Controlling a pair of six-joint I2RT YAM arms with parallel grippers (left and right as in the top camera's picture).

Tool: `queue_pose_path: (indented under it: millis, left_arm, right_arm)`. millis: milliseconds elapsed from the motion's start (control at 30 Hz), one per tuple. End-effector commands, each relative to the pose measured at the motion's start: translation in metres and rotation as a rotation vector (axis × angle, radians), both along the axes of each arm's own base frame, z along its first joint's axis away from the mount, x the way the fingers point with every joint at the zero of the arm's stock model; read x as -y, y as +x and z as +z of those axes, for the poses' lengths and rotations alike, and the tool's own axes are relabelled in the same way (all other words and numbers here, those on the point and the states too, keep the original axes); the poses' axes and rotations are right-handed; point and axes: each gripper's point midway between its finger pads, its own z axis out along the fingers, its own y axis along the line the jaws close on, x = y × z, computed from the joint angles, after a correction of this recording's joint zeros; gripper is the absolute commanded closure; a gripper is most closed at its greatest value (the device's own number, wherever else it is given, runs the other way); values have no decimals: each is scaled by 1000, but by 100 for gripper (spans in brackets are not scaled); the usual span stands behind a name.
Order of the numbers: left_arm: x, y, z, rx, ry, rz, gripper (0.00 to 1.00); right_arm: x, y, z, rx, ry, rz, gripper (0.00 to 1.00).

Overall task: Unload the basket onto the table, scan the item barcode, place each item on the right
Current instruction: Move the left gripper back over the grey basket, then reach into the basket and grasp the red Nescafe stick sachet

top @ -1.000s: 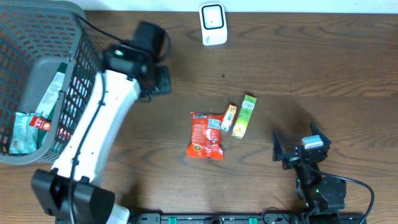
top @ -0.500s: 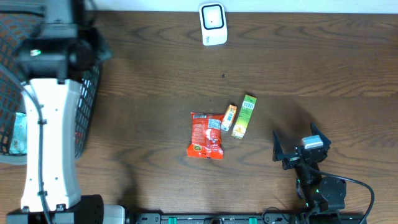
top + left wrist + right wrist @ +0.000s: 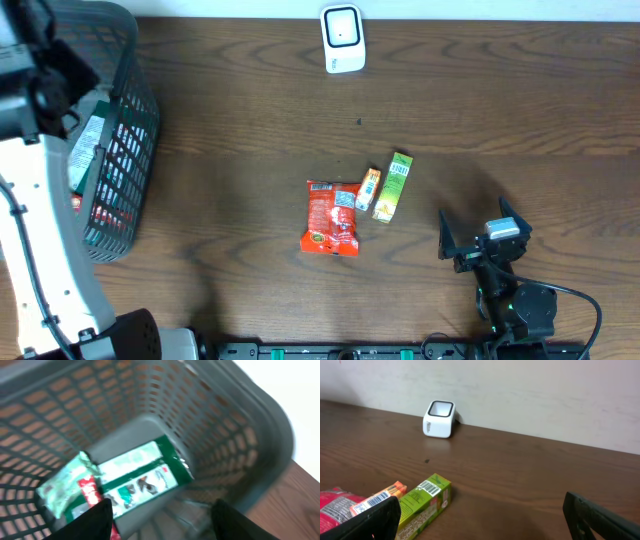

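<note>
In the left wrist view my left gripper (image 3: 160, 522) hangs open over the grey mesh basket (image 3: 235, 425), nothing between its fingers. Down on the basket floor lie a green-and-white packet (image 3: 140, 475), a pale green packet (image 3: 62, 487) and a red item (image 3: 89, 491). The white scanner (image 3: 342, 38) stands at the table's far edge. A red packet (image 3: 332, 217), a small orange pack (image 3: 369, 189) and a green box (image 3: 393, 186) lie mid-table. My right gripper (image 3: 478, 232) rests open to their right; the green box (image 3: 422, 505) shows its barcode in the right wrist view.
The basket (image 3: 130, 120) fills the left end of the table, with my white left arm (image 3: 30, 200) reaching over it. A wall runs behind the scanner (image 3: 439, 419). Dark wood table (image 3: 500, 110) lies bare between the scanner and the items.
My left arm has swung left from the table beside the basket to above the basket, its jaws widening. The right arm and the three items on the table have not moved.
</note>
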Motion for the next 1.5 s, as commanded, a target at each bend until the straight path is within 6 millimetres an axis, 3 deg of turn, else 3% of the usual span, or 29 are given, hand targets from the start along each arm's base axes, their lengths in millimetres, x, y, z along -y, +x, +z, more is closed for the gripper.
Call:
queue_pose_path:
  millis: [0,267,700,867,933,1200,1467]
  left_arm:
    - [-24,-12,3,2,15,66,35]
    - [-52,-22,-25,-63,-16,147,31]
    - [-76,2,-62,-110,-41,180,30]
    - [-92,0,-65,-98,-39,216,30]
    - [-97,-3,-64,-95,-39,228,25]
    - [-103,-3,-69,-97,-46,238,23]
    - [-108,6,-92,-143,-60,231,19]
  right_arm:
    - [-1,0,0,-1,11,5,1]
    - [-1,0,0,-1,11,5,1]
    - [-1,0,0,-1,11,5,1]
    - [-1,0,0,-1,11,5,1]
    - [-1,0,0,-1,11,5,1]
    - [-1,0,0,-1,11,5,1]
    - [-1,0,0,-1,11,5,1]
